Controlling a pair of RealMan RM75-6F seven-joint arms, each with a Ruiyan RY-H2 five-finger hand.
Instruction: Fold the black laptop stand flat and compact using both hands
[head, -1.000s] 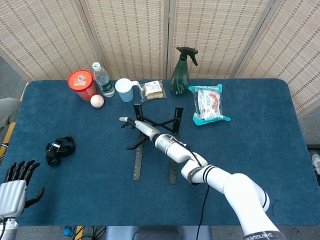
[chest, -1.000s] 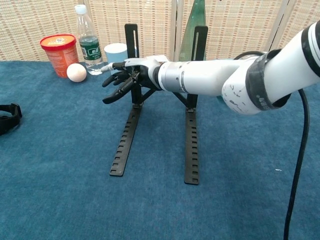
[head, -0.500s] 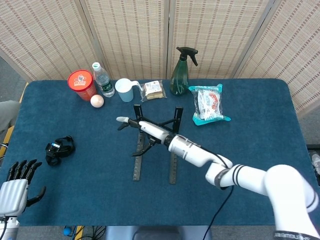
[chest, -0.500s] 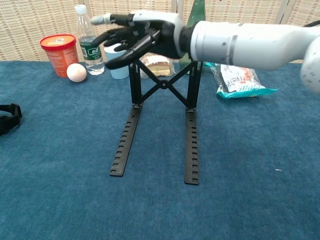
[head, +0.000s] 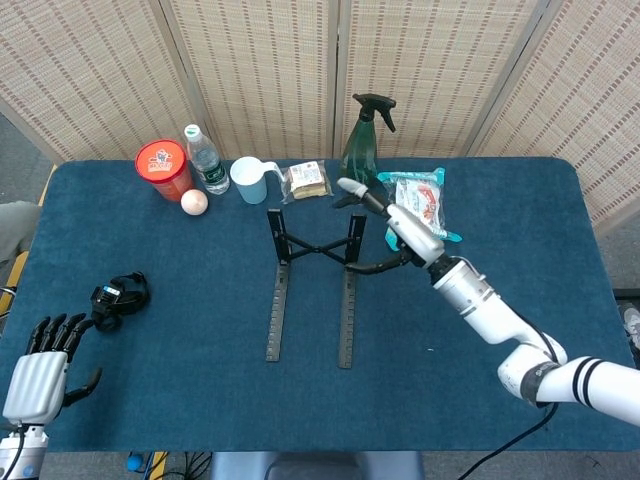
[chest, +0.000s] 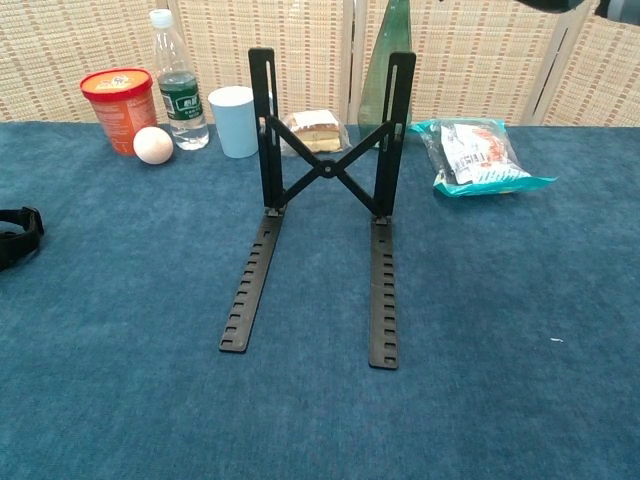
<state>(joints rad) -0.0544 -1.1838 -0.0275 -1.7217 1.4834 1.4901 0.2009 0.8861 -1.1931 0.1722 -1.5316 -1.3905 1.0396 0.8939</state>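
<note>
Head view. Black laptop stand (head: 312, 285) at mid-table on the blue cloth (head: 150, 240), unfolded: two notched base bars running toward the near edge, two uprights at the far end joined by a crossed brace. Long axis front to back, bar tips toward the robot, uprights toward the row of things at the far edge. Right hand (head: 400, 232) just beside the right upright, fingers spread, holding nothing, apparently raised above the stand, though contact cannot be ruled out. Left hand (head: 45, 362) low at the near left corner, fingers apart and empty, well apart from the stand, near a black strap (head: 118, 298). Likely risk: one-handed pressure on that upright, stand unsteadied and sliding or toppling toward the spray bottle (head: 360, 148) and snack bag (head: 418, 208) close behind.

Chest view. Stand centred, uprights vertical, brace crossing between them, bars parallel and lying flat. Neither hand clearly visible. Further risk, as a judgement: fingers caught in the crossed brace as it closes, or the blue cup (chest: 234, 121) knocked over.
</note>
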